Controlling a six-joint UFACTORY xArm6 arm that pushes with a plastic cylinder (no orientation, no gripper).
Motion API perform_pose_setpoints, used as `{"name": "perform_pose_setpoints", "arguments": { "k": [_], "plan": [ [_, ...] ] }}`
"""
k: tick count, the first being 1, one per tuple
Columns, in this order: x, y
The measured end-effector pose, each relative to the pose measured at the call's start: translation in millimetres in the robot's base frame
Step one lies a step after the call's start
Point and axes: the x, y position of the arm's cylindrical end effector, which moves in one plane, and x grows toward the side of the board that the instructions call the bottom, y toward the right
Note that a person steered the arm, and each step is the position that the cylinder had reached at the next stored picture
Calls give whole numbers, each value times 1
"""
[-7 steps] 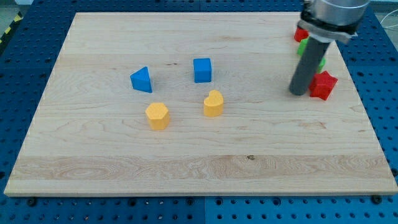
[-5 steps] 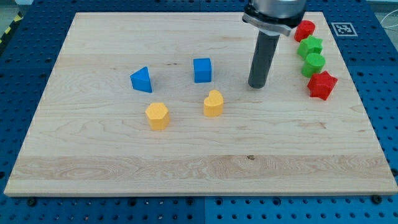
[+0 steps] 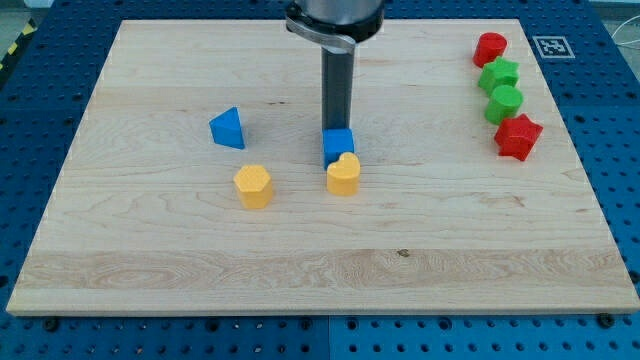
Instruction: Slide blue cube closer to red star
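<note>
My tip [image 3: 336,131] sits against the top edge of the blue cube [image 3: 338,145] — no claw on this rod, so no grip to report. The cube touches the yellow heart-shaped block [image 3: 343,174] just below it. A yellow block [image 3: 253,186] and a blue triangular block [image 3: 228,128] lie to the view's left. The red star [image 3: 518,137] is well apart at the bench's [image 3: 300,280] right edge.

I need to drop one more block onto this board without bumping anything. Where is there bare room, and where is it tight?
Free: the wide strip along the view's bottom, below the yellow blocks, and the stretch between the blue cube and the red star. Crowded: the right-edge column of red and green blocks, and the centre, where my tip meets the cube against the yellow heart.
</note>
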Motion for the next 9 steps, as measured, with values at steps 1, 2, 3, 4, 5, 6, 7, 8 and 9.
{"name": "perform_pose_setpoints", "arguments": {
  "k": [1, 2, 3, 4, 5, 6, 7, 8, 9],
  "plan": [
    [3, -38],
    [11, -45],
    [33, -18],
    [47, 15],
    [45, 36],
    [30, 25],
    [22, 33],
    [21, 58],
    [21, 79]
  ]
}}
